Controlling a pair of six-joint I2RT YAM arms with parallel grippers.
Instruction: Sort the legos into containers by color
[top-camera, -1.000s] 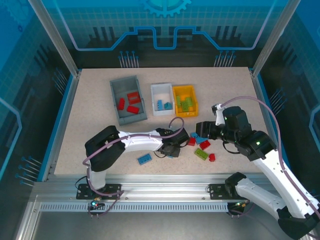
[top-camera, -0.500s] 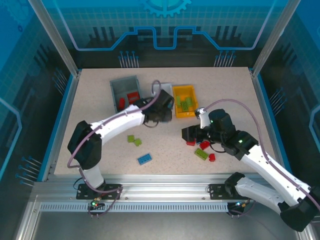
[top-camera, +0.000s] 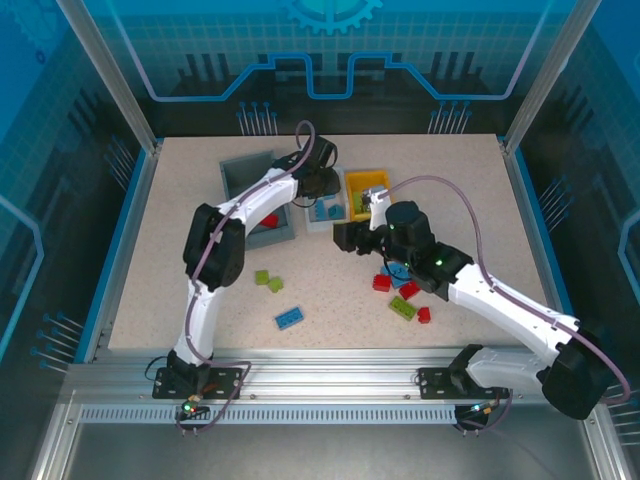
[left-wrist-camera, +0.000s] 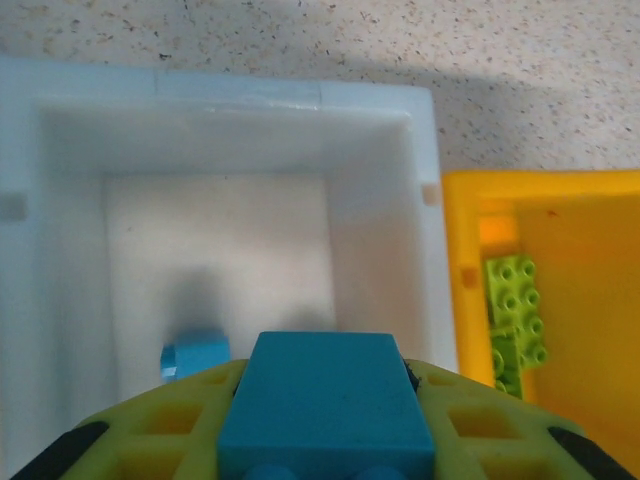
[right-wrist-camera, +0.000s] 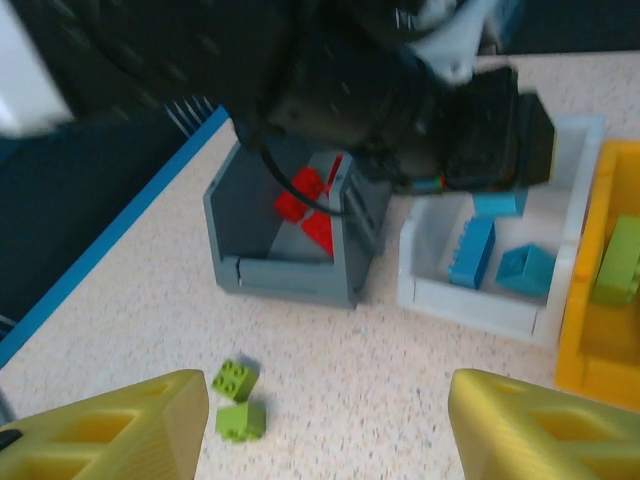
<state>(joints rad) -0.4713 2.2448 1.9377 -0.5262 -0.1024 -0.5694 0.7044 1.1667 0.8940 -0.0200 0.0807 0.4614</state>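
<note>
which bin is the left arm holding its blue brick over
The small white bin, the middle of the three: the held blue brick hangs above its floor, with the grey bin and yellow bin flanking it.

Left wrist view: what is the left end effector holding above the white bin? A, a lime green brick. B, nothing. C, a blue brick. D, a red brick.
C: a blue Lego brick sits gripped in the left end effector, over the white bin.
</note>
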